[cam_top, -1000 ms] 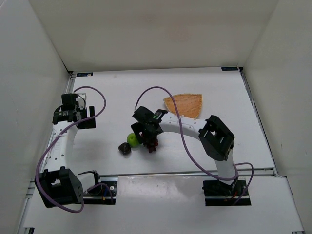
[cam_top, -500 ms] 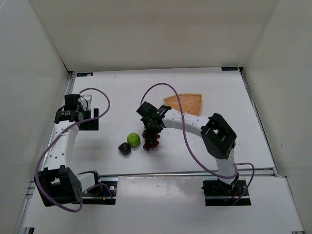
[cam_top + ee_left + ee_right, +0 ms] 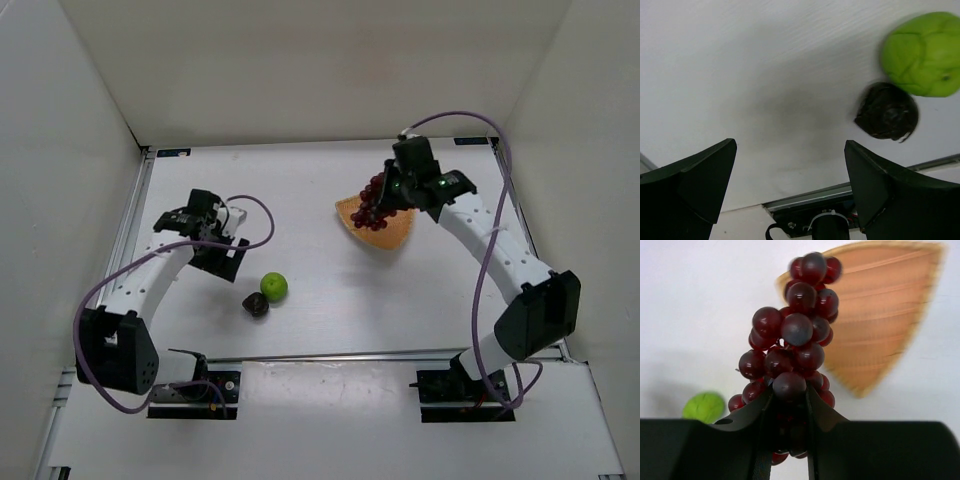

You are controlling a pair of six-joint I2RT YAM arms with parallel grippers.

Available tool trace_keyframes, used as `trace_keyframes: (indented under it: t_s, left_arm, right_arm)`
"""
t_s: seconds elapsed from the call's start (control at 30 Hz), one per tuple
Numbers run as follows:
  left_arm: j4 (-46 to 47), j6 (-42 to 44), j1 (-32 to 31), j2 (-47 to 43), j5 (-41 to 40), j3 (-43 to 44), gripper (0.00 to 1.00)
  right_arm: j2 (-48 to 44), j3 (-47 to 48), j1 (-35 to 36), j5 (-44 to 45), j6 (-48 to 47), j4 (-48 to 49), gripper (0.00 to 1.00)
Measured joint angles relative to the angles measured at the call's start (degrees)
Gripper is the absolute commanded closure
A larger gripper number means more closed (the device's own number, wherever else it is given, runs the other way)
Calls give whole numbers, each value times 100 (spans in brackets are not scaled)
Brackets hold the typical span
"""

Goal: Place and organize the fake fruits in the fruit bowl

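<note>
My right gripper (image 3: 390, 192) is shut on the dark red grape bunch (image 3: 372, 210) and holds it in the air over the orange wicker fruit bowl (image 3: 392, 233). In the right wrist view the grapes (image 3: 795, 335) bulge up out of the gripper (image 3: 789, 395), with the bowl (image 3: 885, 315) beyond them. The green round fruit (image 3: 274, 287) and the small dark fruit (image 3: 257, 305) lie touching on the table, left of centre. My left gripper (image 3: 228, 258) stands open just left of them. Its wrist view shows the green fruit (image 3: 922, 54) and the dark fruit (image 3: 886, 111) ahead to the right of the gripper (image 3: 790, 144).
White walls close in the table on three sides. A metal rail (image 3: 340, 355) runs along the near edge by the arm bases. The left arm's purple cable (image 3: 255, 205) loops above its wrist.
The right arm has lifted the grape bunch from beside the green fruit and swung it back and right, over the bowl. The left arm has moved right, toward the two fruits.
</note>
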Motion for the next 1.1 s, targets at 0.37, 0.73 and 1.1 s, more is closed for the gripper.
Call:
trace_keyframes:
  t_s: [0.37,0.73,1.1]
  left_arm:
    - [-293,168,-1753,1283,573,1187,0]
    - [-173,227,-2780,2371,295,1287,0]
    - [-111,212,-2828,3025,-348,1641,70]
  right_arm:
    - [2302,610,-1591,-498,216,-179,63]
    - [2157,774,-1751,-942,291,-369,13]
    - [415,280,-1591,-1139,437,-142,13]
